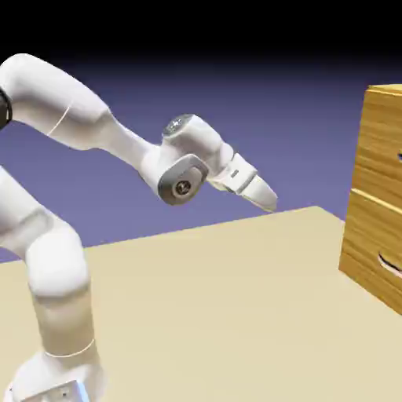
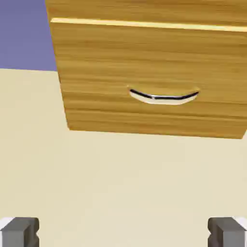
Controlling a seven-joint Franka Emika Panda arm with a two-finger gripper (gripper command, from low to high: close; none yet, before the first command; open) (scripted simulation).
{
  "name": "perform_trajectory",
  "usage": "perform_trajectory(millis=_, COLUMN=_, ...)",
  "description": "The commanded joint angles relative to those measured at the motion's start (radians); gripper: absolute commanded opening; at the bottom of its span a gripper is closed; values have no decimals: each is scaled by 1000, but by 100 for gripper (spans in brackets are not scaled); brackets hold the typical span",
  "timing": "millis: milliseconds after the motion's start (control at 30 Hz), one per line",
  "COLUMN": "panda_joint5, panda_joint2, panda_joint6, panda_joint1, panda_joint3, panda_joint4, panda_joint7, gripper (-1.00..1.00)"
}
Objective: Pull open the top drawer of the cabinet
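Note:
The wood-grain cabinet stands at the exterior view's right edge, cut off by the frame. Its top drawer is closed, flush with the lower drawer. My gripper hangs in the air well left of the cabinet, above the table and pointing toward it. In the hand view the fingertips sit far apart at the bottom corners, so the gripper is open and holds nothing. That view is mostly filled by the table, below the lower drawer with its curved handle. Only a strip of the top drawer shows above the seam, its handle out of frame.
The beige table stretches between the robot's base and the cabinet. The arm's elbow rises at the exterior view's upper left.

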Motion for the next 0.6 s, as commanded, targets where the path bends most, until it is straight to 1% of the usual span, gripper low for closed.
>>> perform_trajectory(millis=0, panda_joint5=-44, panda_joint2=-8, panda_joint6=-3, panda_joint1=31, panda_joint3=-26, panda_joint4=21, panda_joint7=4, gripper=0)
perform_trajectory(millis=567, panda_joint5=-783, panda_joint2=-142, panda_joint6=-62, panda_joint1=560, panda_joint3=-469, panda_joint4=370, panda_joint7=76, gripper=0)
